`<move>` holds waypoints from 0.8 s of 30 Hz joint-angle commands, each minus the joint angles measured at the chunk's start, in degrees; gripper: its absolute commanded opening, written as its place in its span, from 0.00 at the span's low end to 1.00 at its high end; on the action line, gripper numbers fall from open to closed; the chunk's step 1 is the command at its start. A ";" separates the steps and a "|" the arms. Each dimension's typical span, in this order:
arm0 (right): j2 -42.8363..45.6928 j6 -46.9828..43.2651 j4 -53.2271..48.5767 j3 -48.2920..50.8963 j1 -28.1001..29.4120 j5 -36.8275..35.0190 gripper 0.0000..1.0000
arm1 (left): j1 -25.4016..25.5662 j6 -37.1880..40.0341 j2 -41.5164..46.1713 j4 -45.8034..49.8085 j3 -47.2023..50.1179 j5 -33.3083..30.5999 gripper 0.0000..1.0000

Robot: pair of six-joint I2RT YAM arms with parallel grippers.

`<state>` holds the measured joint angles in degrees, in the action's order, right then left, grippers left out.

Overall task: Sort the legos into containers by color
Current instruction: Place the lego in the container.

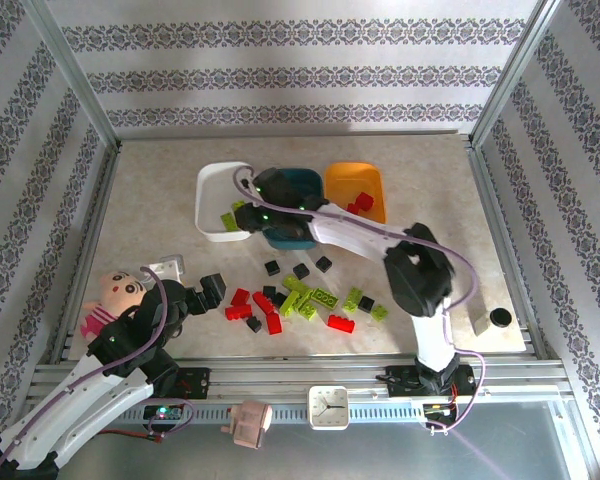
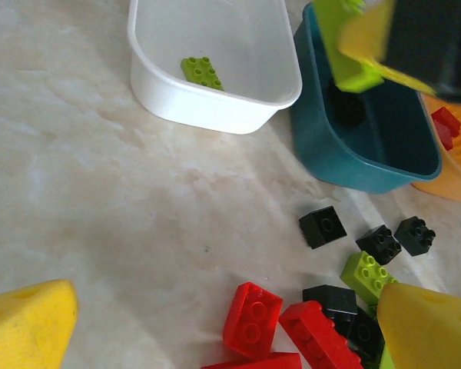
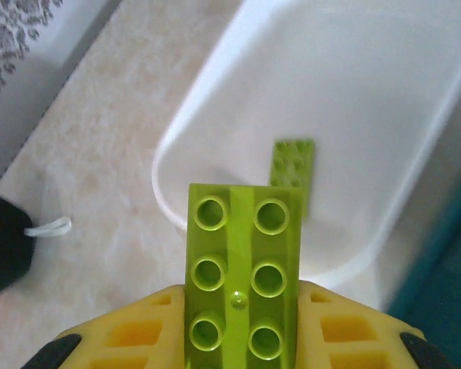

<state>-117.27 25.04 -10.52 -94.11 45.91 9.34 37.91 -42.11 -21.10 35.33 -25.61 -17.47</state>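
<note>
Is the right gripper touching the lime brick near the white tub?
Touching. The right wrist view shows the lime brick pinched between fingers of the right gripper.

The white tub (image 2: 200, 111) is smooth, glossy plastic; the teal tub (image 2: 330, 154) beside it looks the same. The studded lime brick (image 3: 242, 284) near it is shiny plastic. The table (image 2: 100, 215) beneath is matt and marbled.

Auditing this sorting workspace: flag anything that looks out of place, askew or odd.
A cartoon doll lies at the table's left edge; it is no brick and fits no tub. Otherwise the sorting looks consistent: a green brick in the white tub, red bricks in the orange tub.
</note>
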 commanded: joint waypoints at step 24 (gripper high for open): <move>1.57 1.68 -0.39 -3.10 -1.63 -1.18 0.61 | 0.07 4.32 -9.65 -4.71 -1.67 9.84 1.00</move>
<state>-124.03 26.20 -15.75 -104.03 44.38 8.10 37.91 -40.53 -26.92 34.54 -25.78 -11.42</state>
